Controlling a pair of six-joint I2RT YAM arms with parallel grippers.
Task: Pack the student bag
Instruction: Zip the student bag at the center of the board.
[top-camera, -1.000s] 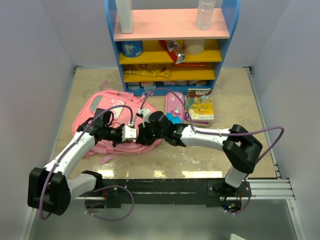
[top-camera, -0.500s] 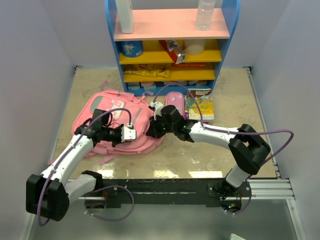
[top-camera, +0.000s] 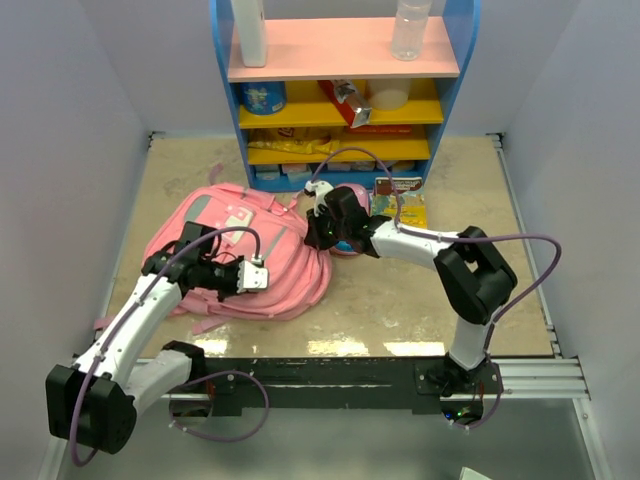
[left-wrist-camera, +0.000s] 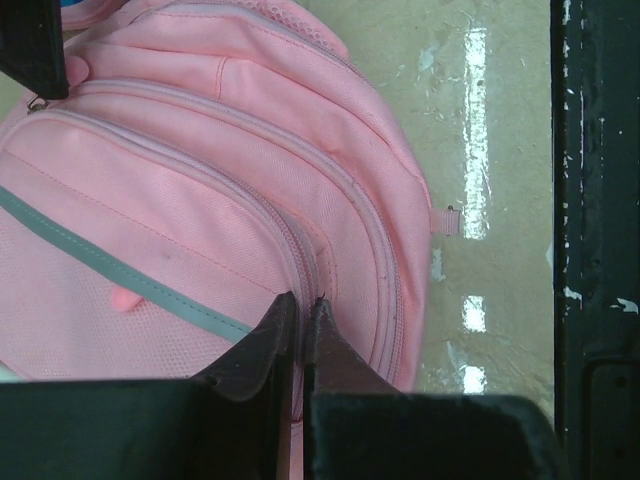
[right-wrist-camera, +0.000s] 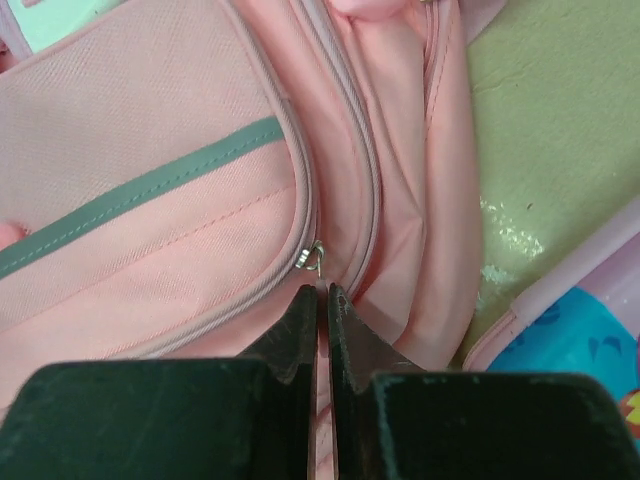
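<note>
The student bag (top-camera: 225, 240) is a large pink backpack lying flat at the left of the table, grey strip (left-wrist-camera: 100, 262) across its front. My left gripper (top-camera: 262, 277) rests on its near edge. Its jaws (left-wrist-camera: 303, 300) are shut, pinching the fabric beside a zip seam. At the bag's right side my right gripper (top-camera: 315, 235) is shut on the thin pull of a silver zip slider (right-wrist-camera: 311, 256). The tips (right-wrist-camera: 322, 290) sit just below that slider, and pink folds (right-wrist-camera: 420, 200) bulge to its right.
A pink-and-blue pencil case (top-camera: 349, 243) lies right behind my right gripper, touching the bag's edge (right-wrist-camera: 585, 330). A picture book (top-camera: 402, 208) lies next to it. The blue shelf unit (top-camera: 340, 100) stands at the back. A black rail (top-camera: 330, 375) runs along the near edge.
My right gripper has travelled back and to the right along the bag's side with the zip pull. The bag has spread out flatter. My left gripper stayed shut near the bag's front edge.
</note>
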